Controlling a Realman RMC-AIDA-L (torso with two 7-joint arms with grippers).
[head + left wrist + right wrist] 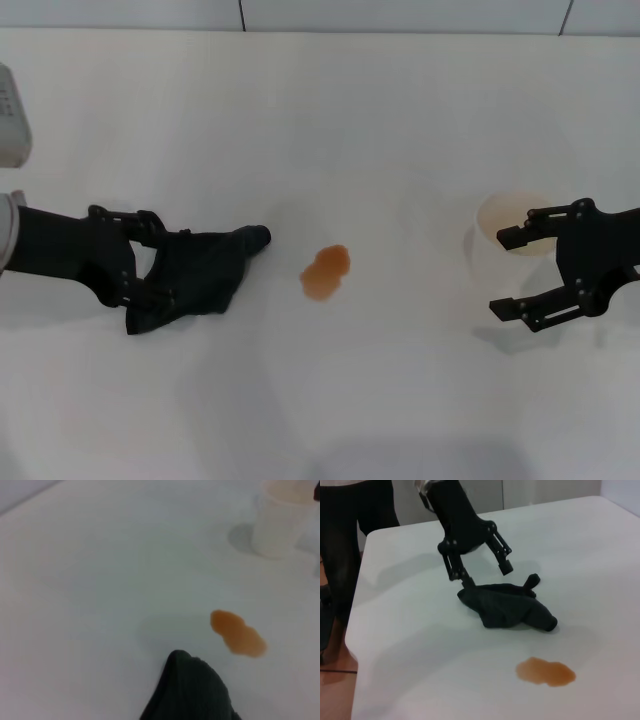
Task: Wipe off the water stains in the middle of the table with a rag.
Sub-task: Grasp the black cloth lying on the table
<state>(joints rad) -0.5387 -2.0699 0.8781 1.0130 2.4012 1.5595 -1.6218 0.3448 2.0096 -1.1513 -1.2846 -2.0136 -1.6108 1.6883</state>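
- The stain (326,272) is a small orange-brown, see-through puddle with a lobed outline, two rounded blobs joined at a slight waist. It lies near the middle of the table (330,120); the right wrist view (546,672) shows it flat and glossy with a darker rim.
- The rag (195,278) is a dark navy-black cloth, crumpled into soft folds, lying on the table to the left of the stain and close to it, not touching.
- One narrow end of the rag, a small rounded tab, points toward the stain. The left wrist view shows this dark end (192,692) with the stain (238,633) just beyond it.
- The left gripper (152,262) is low over the outer part of the rag. Its fingers are spread apart in the right wrist view (485,575): one tip is down at the cloth's edge, the other is raised clear above it.
- The right gripper (518,272) is on the right side of the table, well apart from the stain, fingers wide apart, one of them over the mouth of a white paper cup (510,240).
- The cup holds a pale brownish liquid and stands upright; it shows too in the left wrist view (280,517).
- The table is plain matte white, with thin dark seams beyond its far edge.
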